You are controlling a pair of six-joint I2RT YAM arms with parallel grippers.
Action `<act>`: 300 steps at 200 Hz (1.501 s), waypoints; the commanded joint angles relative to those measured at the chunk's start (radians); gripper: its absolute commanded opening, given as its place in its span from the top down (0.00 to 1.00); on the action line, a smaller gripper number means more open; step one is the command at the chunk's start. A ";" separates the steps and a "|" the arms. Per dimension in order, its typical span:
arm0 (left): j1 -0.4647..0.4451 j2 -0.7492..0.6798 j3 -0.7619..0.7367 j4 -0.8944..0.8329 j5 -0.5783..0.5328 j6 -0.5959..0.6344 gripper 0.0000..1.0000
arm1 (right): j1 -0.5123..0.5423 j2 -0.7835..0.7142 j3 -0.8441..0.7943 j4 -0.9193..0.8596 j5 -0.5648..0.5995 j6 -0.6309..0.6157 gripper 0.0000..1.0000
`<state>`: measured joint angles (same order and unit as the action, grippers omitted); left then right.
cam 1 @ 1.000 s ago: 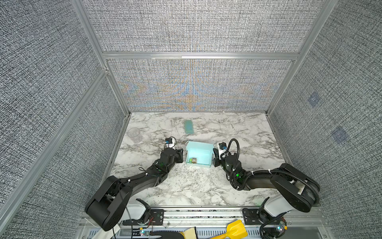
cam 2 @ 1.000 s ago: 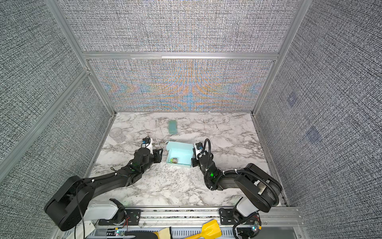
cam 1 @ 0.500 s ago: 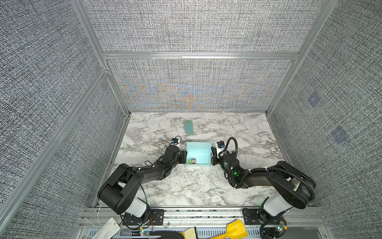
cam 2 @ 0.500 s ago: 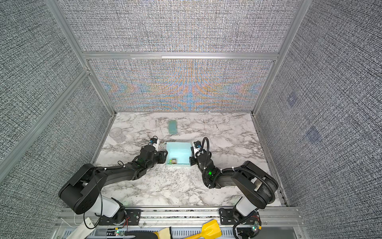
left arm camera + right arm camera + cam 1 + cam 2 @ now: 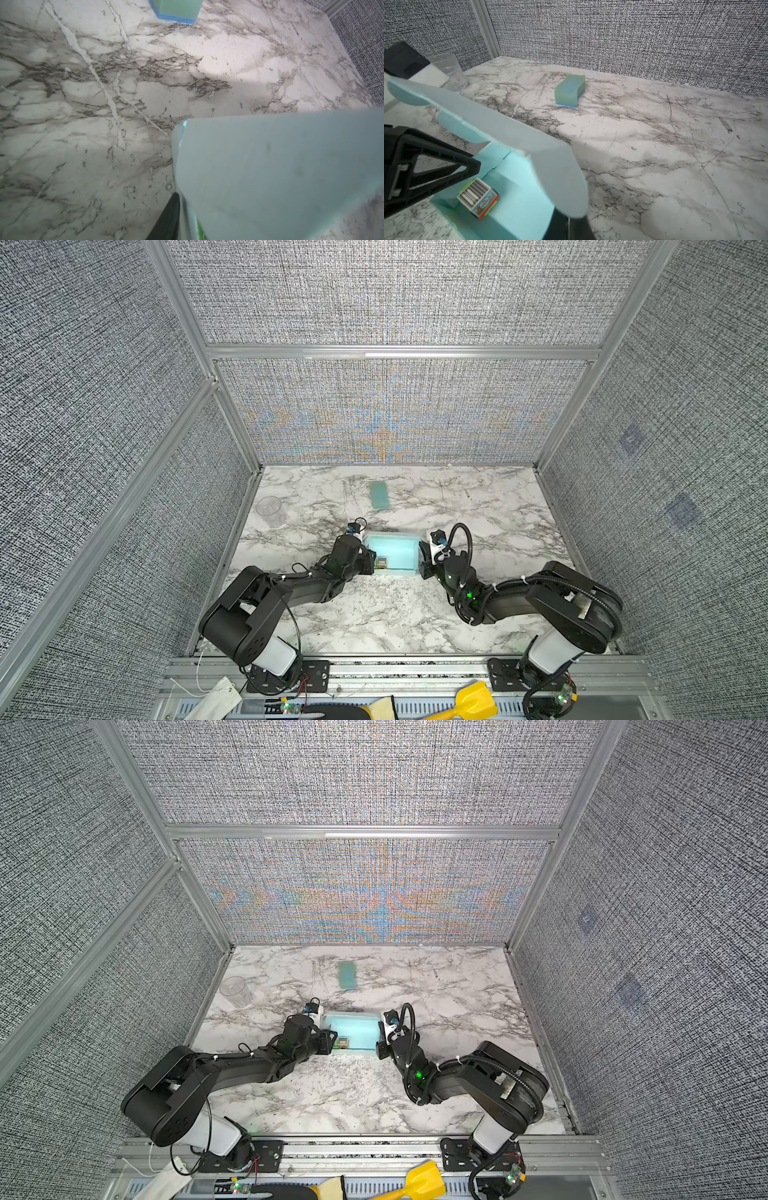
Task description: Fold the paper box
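The paper box sits on the marble tabletop, in the lower middle of both top views. It is open at the top, and its long lid flap stands up along the far edge.

The right gripper is at the box's right end with its claw closed tight. The flap runs straight down into its tips, so I take it to be pinching that edge. The left gripper is at the opposite end. In the right wrist view one of its fingers reaches inside the box, and the gap looks narrow. I cannot tell if it has bitten on the end wall.

My main worry is the thin card. If the two arms pull or push against each other, the walls could buckle or a crease could tear. The small printed carton lies inside just beside that left finger, and it could get shoved or trapped under a flap. The scalloped tabs may also miss their seat.

The green sponge lies well apart in the upper middle of the tabletop, and the clear plastic cup stands at the left edge. Neither blocks anything.
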<state>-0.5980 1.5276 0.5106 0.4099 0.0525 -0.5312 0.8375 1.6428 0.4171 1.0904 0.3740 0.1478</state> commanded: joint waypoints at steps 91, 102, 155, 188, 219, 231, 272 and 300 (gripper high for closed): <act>0.001 -0.116 -0.060 0.000 0.079 0.011 0.57 | -0.006 -0.052 0.103 -0.172 0.048 -0.009 1.00; 0.001 -0.156 -0.071 -0.021 0.065 0.014 0.56 | -0.012 -0.052 0.108 -0.176 0.040 -0.015 1.00; 0.007 -0.364 -0.135 -0.116 -0.050 -0.017 0.57 | -0.049 -0.046 0.130 -0.188 -0.017 -0.023 1.00; 0.040 -0.461 -0.206 -0.127 -0.146 -0.052 0.61 | -0.072 -0.058 0.129 -0.203 -0.058 -0.023 1.00; 0.093 -0.383 -0.137 -0.172 -0.170 -0.076 0.64 | -0.089 -0.068 0.123 -0.213 -0.101 -0.032 1.00; 0.101 -0.320 -0.090 -0.174 -0.162 -0.072 0.64 | -0.097 -0.071 0.124 -0.225 -0.120 -0.036 1.00; 0.109 -0.121 0.067 -0.173 -0.086 -0.049 0.64 | -0.107 -0.072 0.151 -0.269 -0.159 -0.036 1.00; 0.109 -0.034 0.180 -0.257 -0.018 -0.020 0.64 | -0.107 -0.055 0.170 -0.281 -0.166 -0.030 1.00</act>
<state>-0.4892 1.4452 0.6270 0.2058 -0.0372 -0.5896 0.7300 1.5795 0.5713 0.8207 0.2276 0.1143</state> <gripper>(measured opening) 0.363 0.050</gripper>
